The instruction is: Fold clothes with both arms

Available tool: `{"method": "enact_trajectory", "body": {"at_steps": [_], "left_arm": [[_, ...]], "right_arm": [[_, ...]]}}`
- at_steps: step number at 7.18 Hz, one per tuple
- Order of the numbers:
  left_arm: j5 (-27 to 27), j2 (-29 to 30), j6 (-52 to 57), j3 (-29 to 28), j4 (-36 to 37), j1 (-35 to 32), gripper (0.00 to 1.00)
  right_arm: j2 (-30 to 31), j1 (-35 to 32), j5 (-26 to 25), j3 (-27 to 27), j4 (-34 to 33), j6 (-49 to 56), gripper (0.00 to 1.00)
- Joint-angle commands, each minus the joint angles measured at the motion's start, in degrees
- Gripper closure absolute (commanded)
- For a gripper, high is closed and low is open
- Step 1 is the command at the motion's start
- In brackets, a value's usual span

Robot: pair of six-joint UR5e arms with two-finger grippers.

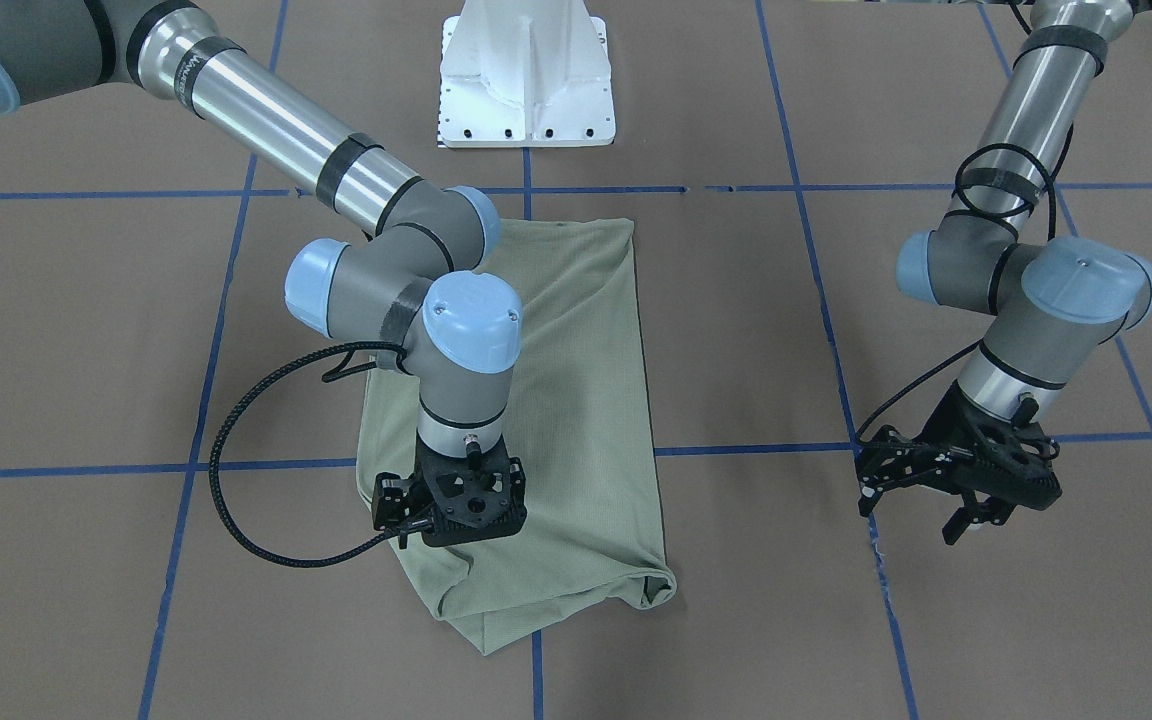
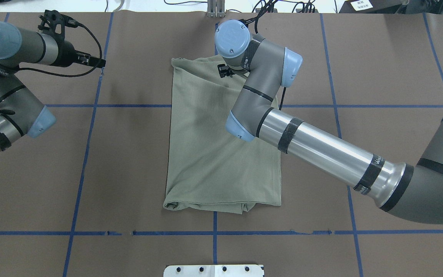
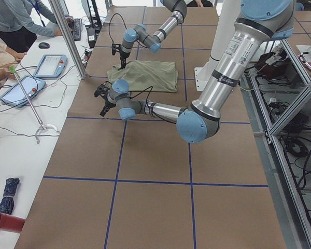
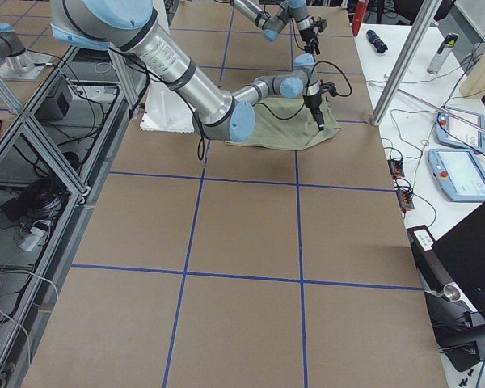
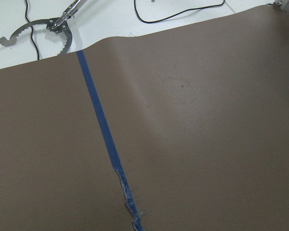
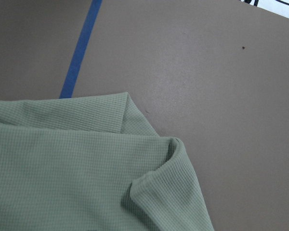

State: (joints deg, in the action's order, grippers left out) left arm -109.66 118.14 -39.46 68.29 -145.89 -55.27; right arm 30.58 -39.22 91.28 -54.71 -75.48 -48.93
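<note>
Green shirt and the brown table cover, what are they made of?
The green shirt looks like soft knit cloth, matte: fine waffle ribs show up close. The brown table cover looks like paper or thin card, dull and smooth; its edge lifts in a wave over a white surface. I cannot be sure.

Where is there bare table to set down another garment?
Widest: between the green shirt and the left arm. Also far right, beyond the right arm. Crowded: the shirt's far right corner, under that arm's wrist.
</note>
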Motion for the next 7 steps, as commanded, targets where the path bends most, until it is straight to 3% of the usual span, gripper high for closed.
{"method": "enact_trajectory", "body": {"at_steps": [1, 7], "left_arm": [[0.0, 0.2, -0.3, 0.2, -0.5, 0.1, 0.0], [-0.2, 0.4, -2.7, -0.5, -2.7, 0.3, 0.0]], "right_arm": [[-0.7, 0.1, -1.6, 0.5, 0.1, 0.0, 0.03], [-1.8, 1.2, -9.5, 6.0, 3.1, -0.2, 0.21]]}}
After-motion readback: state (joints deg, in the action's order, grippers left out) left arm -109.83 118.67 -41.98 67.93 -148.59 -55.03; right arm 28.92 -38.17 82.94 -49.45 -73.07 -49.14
